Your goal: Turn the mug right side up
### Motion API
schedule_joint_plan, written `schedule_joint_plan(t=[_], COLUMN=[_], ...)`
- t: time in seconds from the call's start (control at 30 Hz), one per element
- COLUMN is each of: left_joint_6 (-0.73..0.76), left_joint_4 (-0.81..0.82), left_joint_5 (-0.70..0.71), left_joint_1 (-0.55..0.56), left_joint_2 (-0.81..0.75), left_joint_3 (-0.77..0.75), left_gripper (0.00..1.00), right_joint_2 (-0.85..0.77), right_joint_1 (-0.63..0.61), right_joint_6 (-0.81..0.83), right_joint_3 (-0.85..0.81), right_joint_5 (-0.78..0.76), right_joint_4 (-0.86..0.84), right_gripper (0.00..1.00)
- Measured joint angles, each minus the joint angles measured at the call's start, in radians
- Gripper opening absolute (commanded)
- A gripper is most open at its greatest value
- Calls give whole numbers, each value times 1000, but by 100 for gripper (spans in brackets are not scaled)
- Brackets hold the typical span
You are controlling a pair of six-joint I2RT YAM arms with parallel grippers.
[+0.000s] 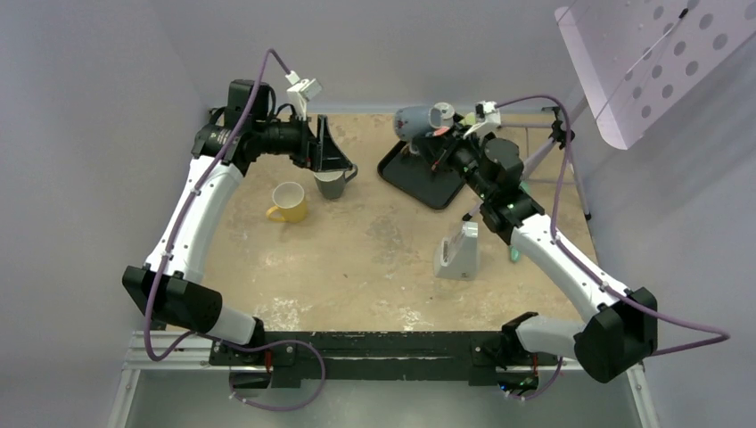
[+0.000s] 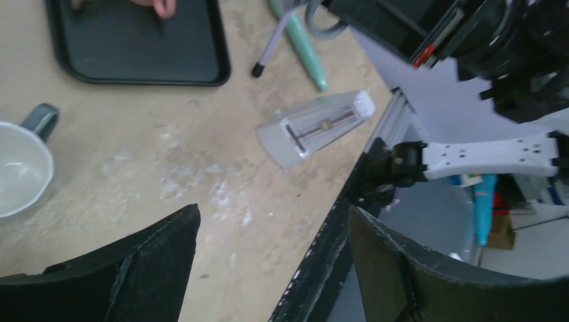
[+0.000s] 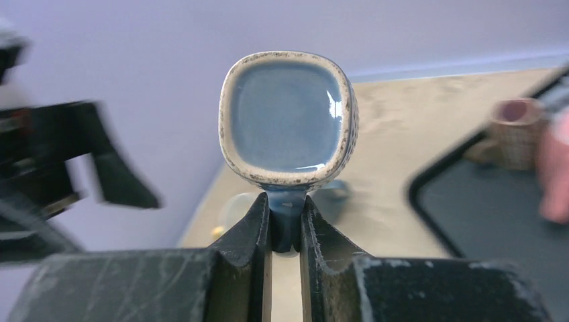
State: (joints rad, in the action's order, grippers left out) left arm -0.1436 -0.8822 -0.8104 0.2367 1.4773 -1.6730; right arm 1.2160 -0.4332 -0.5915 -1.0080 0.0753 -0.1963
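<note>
The blue glazed mug with a speckled cream rim (image 3: 288,121) hangs in the air above the far end of the desk (image 1: 374,259), over the far corner of the flat black tray (image 1: 419,178). It is tipped onto its side and touches nothing but the right tool (image 3: 285,215). That tool is clamped on the mug's handle, its two fingers pressed close on either side of the loop. Gripping by the handle looks like a sensible choice. It leaves the body free to swing and gives the wrist a lever for rolling the mug until its mouth faces up.

In the right wrist view one rounded-square face of the mug points straight at the camera. It is a shallow blue recess inside a pale freckled ring, with a bright glint of light on the glaze. It seems too shallow to be the mouth, so I judge it to be the base, though I cannot be sure. The mug is therefore about halfway through the turn and has yet to be set down.

Across the desk the left tool (image 2: 272,228) hovers with its fingers spread apart and nothing between them. Just below it an upright grey mug (image 1: 332,184) stands on the desk, with an upright yellow mug (image 1: 287,202) nearby.
</note>
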Motion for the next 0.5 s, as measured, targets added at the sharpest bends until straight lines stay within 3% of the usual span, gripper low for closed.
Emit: schedule_joint_plan(t=[0.27, 0.5], left_joint_6=[-312, -359], left_joint_4=[272, 338], left_joint_5=[-158, -159], left_joint_1=[15, 15], left_joint_2=[3, 14], left_joint_3=[66, 63], left_gripper=[85, 79], right_joint_2=[66, 155], right_joint_1=[-132, -156], right_joint_6=[-204, -302], right_joint_3=[16, 9], right_joint_5=[183, 261], right_joint_4=[-288, -379], right_gripper=[0, 0])
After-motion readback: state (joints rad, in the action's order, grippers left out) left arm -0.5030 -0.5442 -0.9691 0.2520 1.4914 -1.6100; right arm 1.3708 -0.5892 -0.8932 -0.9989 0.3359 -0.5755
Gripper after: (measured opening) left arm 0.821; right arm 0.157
